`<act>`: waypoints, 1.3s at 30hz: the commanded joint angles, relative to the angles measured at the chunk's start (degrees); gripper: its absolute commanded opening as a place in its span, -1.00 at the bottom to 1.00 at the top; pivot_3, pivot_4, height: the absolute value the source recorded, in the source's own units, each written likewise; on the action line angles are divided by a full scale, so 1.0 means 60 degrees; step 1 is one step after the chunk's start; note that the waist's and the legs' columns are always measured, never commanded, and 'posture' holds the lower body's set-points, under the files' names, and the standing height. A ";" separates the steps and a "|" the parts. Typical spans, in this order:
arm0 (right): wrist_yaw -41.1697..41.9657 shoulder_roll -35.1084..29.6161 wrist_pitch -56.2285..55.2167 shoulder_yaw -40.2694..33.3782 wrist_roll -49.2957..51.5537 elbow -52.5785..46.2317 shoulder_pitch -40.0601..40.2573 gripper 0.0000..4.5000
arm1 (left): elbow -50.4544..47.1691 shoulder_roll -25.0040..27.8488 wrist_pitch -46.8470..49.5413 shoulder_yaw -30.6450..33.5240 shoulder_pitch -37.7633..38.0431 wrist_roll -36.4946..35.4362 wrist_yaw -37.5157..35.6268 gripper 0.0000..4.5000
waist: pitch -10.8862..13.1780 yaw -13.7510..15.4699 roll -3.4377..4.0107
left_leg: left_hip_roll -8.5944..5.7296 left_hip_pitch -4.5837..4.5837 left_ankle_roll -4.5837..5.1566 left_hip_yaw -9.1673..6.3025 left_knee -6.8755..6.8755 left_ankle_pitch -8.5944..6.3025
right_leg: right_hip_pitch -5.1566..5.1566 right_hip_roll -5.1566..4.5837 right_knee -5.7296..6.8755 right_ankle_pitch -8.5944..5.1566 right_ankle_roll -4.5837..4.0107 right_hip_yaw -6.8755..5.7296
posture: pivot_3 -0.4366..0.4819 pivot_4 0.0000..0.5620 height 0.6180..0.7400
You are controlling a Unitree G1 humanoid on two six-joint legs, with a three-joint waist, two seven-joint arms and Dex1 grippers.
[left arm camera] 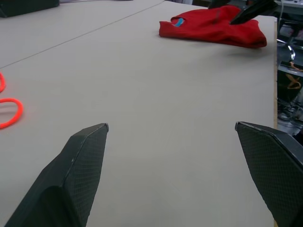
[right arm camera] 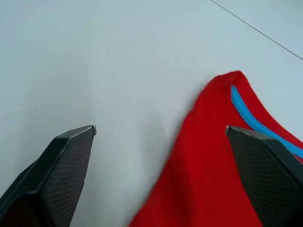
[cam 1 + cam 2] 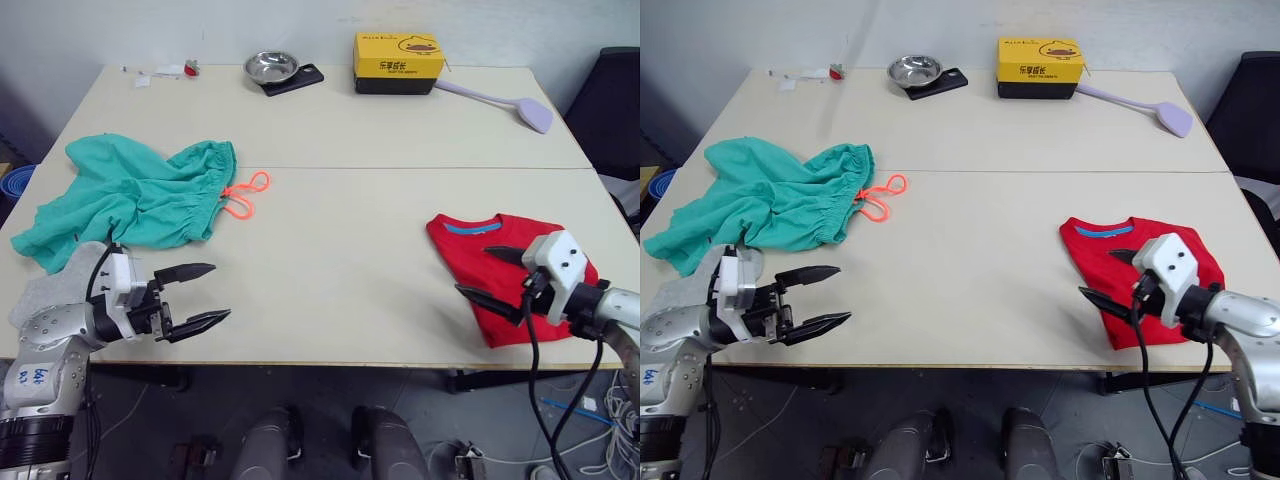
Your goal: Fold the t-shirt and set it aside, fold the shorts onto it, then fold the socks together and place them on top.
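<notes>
The red t-shirt (image 3: 490,262) lies folded near the table's front right, with its blue neckband facing the far side. My right gripper (image 3: 472,270) is open, hovering over the shirt's left edge (image 2: 208,179). The teal-green shorts (image 3: 140,195) lie crumpled at the left, and their orange drawstring (image 3: 243,195) trails toward the middle. A light grey patch that looks like the socks (image 3: 55,285) lies at the front left corner, partly hidden by my left arm. My left gripper (image 3: 220,291) is open and empty over bare table in front of the shorts.
At the far edge stand a yellow box (image 3: 398,62), a metal bowl (image 3: 271,67) on a black slab and a lavender flat-headed tool (image 3: 500,100). Small scraps (image 3: 170,71) lie at the far left. A black chair (image 3: 615,100) is beyond the right edge.
</notes>
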 commanded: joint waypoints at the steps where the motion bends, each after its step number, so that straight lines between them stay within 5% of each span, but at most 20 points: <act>1: -0.0062 0.0302 -0.0260 0.0315 0.0085 -0.0142 -0.0324 0.99 | -0.0418 0.0208 -0.0109 0.0363 0.0112 0.0021 0.0142 1.00 | 0.0007 -0.0125 0.0012 | -0.0069 0.0007 0.0056 -0.0114 -0.0047 0.0060 | 0.0078 -0.0038 -0.0018 -0.0005 0.0011 -0.0120 | -0.05 -0.47 1.00; 5: -0.0300 0.0652 -0.0382 0.0679 -0.0068 -0.0037 -0.0700 0.99 | -0.0449 0.0262 -0.0118 0.0435 0.0148 0.0070 0.0251 1.00 | 0.0027 -0.0104 0.0024 | -0.0417 0.0004 0.0097 -0.0619 -0.0236 0.0313 | 0.0275 -0.0242 0.0017 -0.0101 0.0165 -0.0551 | -0.05 -0.47 1.00; 8: -0.0156 0.0837 -0.1033 0.0860 -0.0190 0.0111 -0.0745 0.99 | -0.0360 0.0331 -0.0233 0.0499 0.0159 0.0214 0.0352 1.00 | 0.0030 0.0257 0.0024 | -0.0413 -0.0005 0.0070 -0.0605 -0.0182 0.0321 | 0.0240 -0.0244 0.0017 -0.0142 0.0190 -0.0260 | -0.05 -0.47 1.00; 13: 0.0558 0.1026 -0.3338 0.0900 -0.0460 0.0531 -0.0230 0.99 | -0.0077 0.0428 -0.0329 0.0794 0.0309 0.0500 0.0602 1.00 | 0.0029 0.0483 0.0021 | -0.0414 -0.0002 0.0017 -0.0583 -0.0183 0.0263 | 0.0243 -0.0235 -0.0019 -0.0141 0.0188 -0.0221 | -0.05 -0.47 1.00; 22: 0.0223 0.0699 -0.2963 0.0346 -0.0471 -0.0004 0.1228 0.99 | -0.0595 0.0099 -0.0478 0.2763 0.2503 0.0250 0.1237 1.00 | 0.0029 0.0433 0.0003 | -0.0393 0.0014 0.0025 -0.0520 -0.0181 0.0236 | 0.0236 -0.0234 -0.0014 -0.0141 0.0189 -0.0185 | -0.05 -0.47 1.00; 27: 0.0145 0.1032 -0.3462 0.0025 -0.0089 -0.0584 0.1706 0.99 | -0.0153 -0.0473 -0.1037 0.3965 0.3736 0.0457 0.1910 1.00 | 0.0016 0.0456 -0.0026 | -0.0263 0.0019 0.0057 -0.0302 -0.0182 0.0154 | 0.0094 -0.0158 -0.0020 -0.0091 0.0119 0.0041 | -0.05 -0.47 1.00; 33: 0.1746 0.1235 -0.5462 -0.0662 0.0884 -0.0550 0.3022 0.99 | 0.0237 -0.1129 -0.0727 0.5204 0.4802 0.0170 0.3003 1.00 | 0.0008 0.0475 -0.0047 | -0.0219 0.0013 0.0020 -0.0292 -0.0184 0.0130 | 0.0096 -0.0095 -0.0069 -0.0090 0.0116 0.0055 | -0.05 -0.47 1.00; 39: 0.2127 0.1327 -0.5686 -0.0461 0.1368 -0.0350 0.2714 0.99 | -0.0326 -0.1137 0.0015 0.5150 0.4671 -0.0185 0.3569 1.00 | -0.0010 0.0478 -0.0085 | -0.0205 0.0014 0.0034 -0.0282 -0.0169 0.0117 | 0.0099 -0.0087 -0.0079 -0.0061 0.0095 0.0069 | -0.05 -0.47 1.00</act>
